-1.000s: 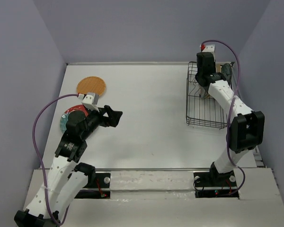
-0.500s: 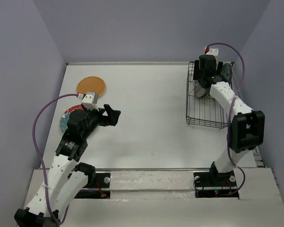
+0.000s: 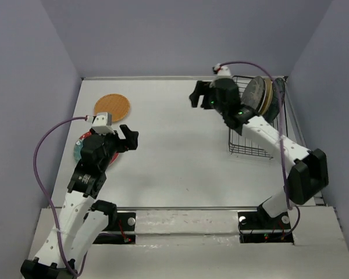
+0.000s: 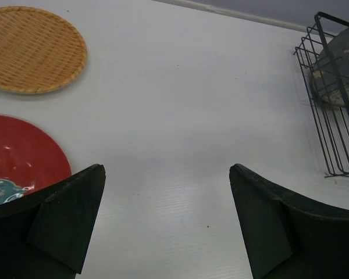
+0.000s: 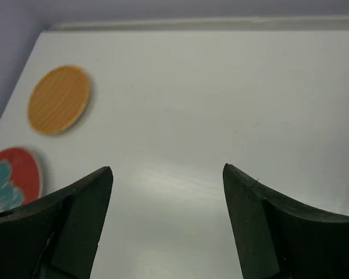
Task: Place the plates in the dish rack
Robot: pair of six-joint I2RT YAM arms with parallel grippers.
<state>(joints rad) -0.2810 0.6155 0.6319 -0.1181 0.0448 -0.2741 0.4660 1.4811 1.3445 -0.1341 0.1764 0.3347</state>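
Observation:
An orange woven plate [image 3: 112,106] [image 4: 32,49] [image 5: 59,99] lies flat at the table's far left. A red-and-teal plate [image 3: 80,146] [image 4: 20,157] [image 5: 11,177] lies nearer, partly under my left arm. The black wire dish rack [image 3: 253,152] [image 4: 331,139] stands at the far right with several plates on edge at its back end; the front one is grey-brown [image 3: 256,96] [image 4: 340,70]. My left gripper [image 3: 128,138] [image 4: 167,170] hangs open and empty just right of the red plate. My right gripper [image 3: 196,96] [image 5: 167,168] is open and empty, left of the rack, over bare table.
Purple walls close the table at the back and both sides. The rack sits near the right wall. A purple cable loops from each wrist. The near half of the rack holds no plates.
My right gripper opened, left the plate standing in the rack, and swung out left over the table. My left gripper shifted slightly left and stayed open.

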